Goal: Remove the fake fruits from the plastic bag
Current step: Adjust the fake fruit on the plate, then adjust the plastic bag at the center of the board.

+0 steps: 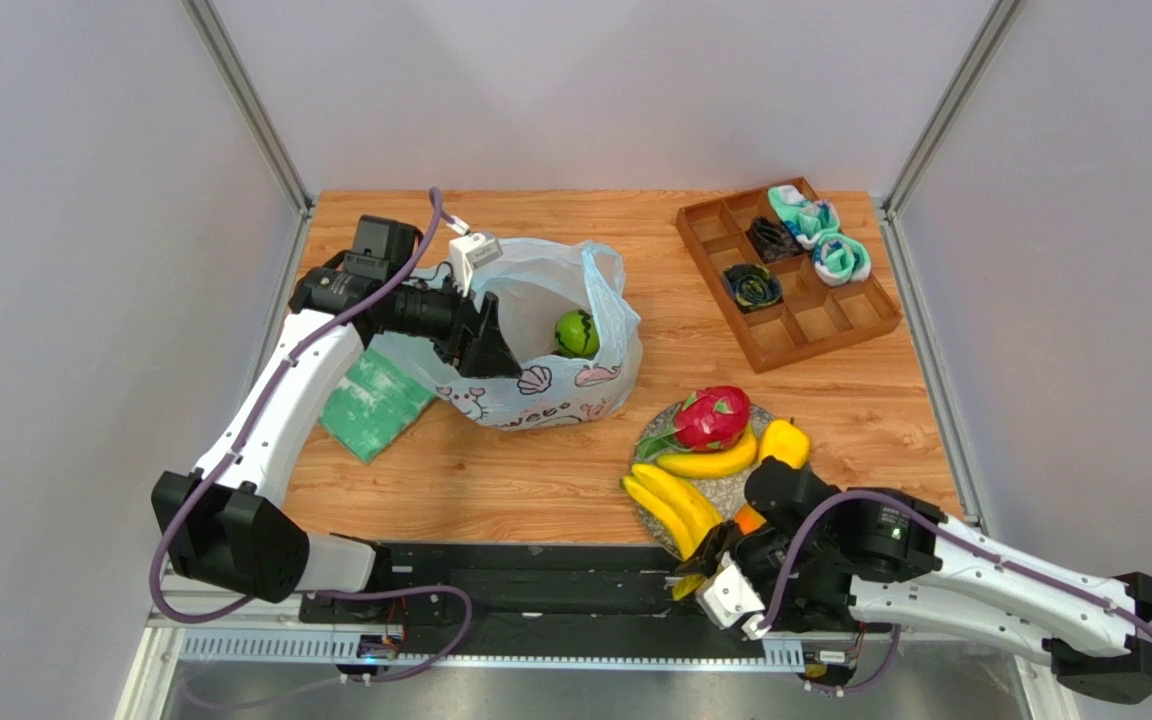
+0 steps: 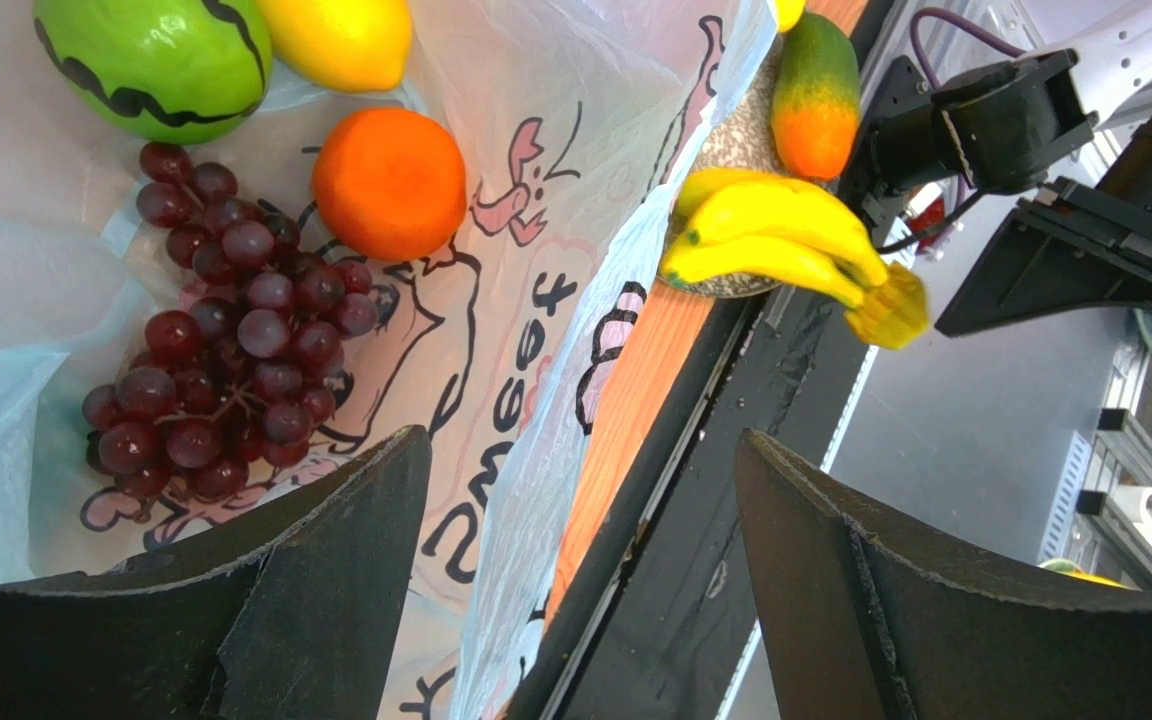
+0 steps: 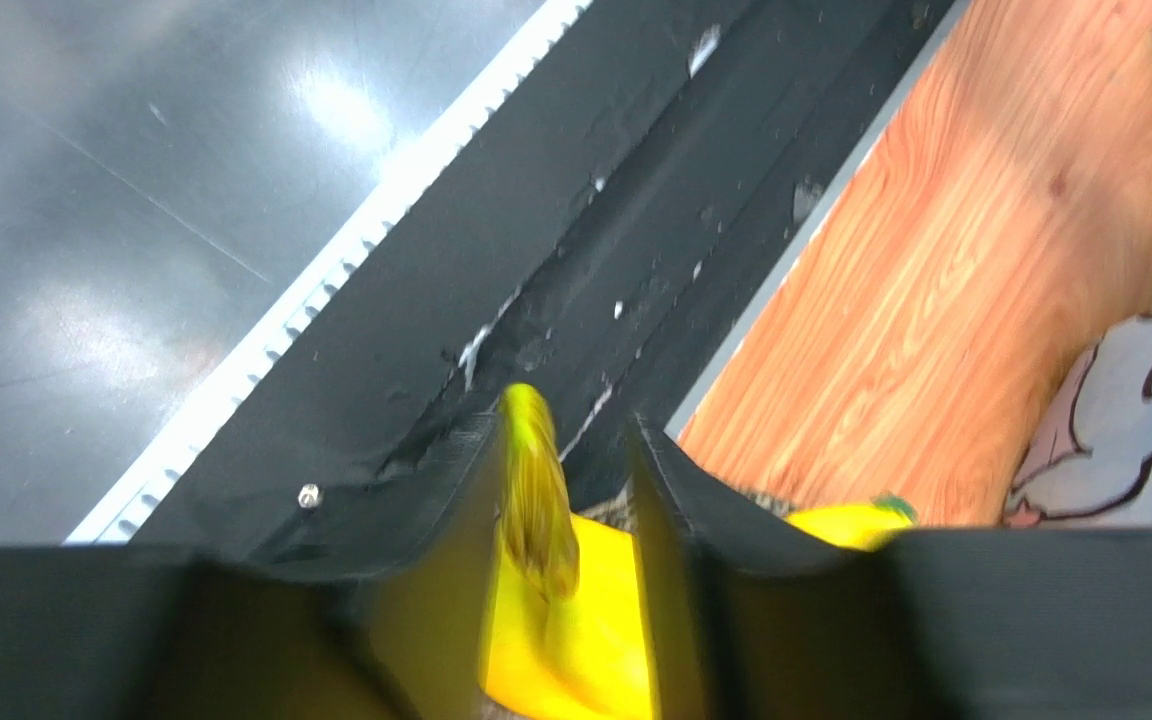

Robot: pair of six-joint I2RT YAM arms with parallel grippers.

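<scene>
1. Translucent pale-blue plastic bag (image 1: 537, 323) lay left of centre on the desk (image 1: 868, 398), mouth open, with a green cloth (image 1: 375, 402) touching its left side.
2. My left claw (image 2: 582, 570) sat at that mouth, fingers apart and gripping nothing. Past it I counted four fake fruits inside the bag: one striped green fruit (image 2: 154, 60), one yellow piece (image 2: 334, 38), one orange (image 2: 390, 183) and one bunch of grapes (image 2: 214, 330).
3. Just right of the bag, a speckled plate (image 1: 729, 488) near the desk's near edge carried one dragon fruit (image 1: 711, 417), one mango (image 2: 815, 98), one yellow fruit (image 1: 785, 443) and the bananas (image 1: 669, 506). I could not count the bananas cleanly.
4. My right claw (image 3: 560, 525) was opening around the yellow end of the bananas, out over the black rail (image 1: 537, 578) past the desk edge.
5. A wooden tray (image 1: 853, 323) at the far right corner held four rolled socks (image 1: 842, 258), two teal and two black. It sat well apart from the bag, with bare wood between them.
</scene>
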